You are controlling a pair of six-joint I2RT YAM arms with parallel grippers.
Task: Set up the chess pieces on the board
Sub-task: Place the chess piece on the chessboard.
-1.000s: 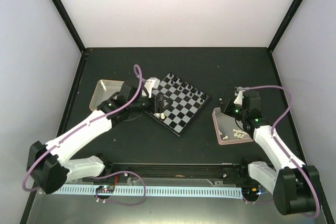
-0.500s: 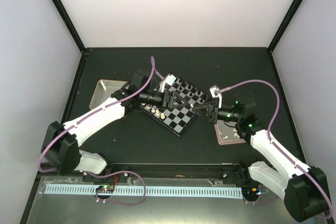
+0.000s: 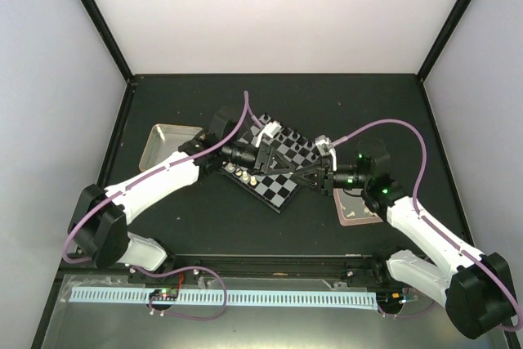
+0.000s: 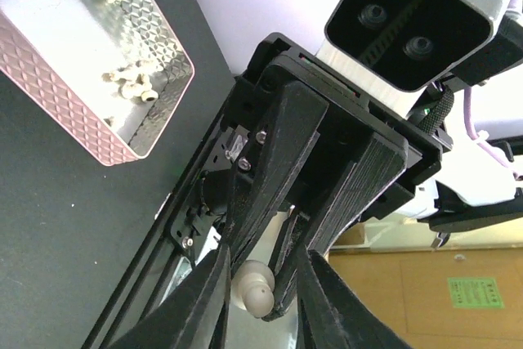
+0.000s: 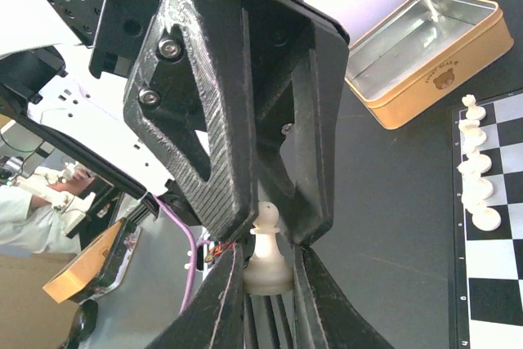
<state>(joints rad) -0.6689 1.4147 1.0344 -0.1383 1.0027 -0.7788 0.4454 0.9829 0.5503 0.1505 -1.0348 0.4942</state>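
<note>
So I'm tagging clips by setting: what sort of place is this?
Probably a robot lab test cell: plain white walls in a black frame enclose a dark table, with left arm and right arm bolted at its near edge.

You had the black table boxed in on three sides: a plain white back wall behind it, and pale lilac-grey side walls to its left and right. Black frame posts rose from the table's far corners. Light fell evenly. A pale blue slotted strip ran along the table's near edge. Beyond the table stood a brown panel with a green label.
</note>
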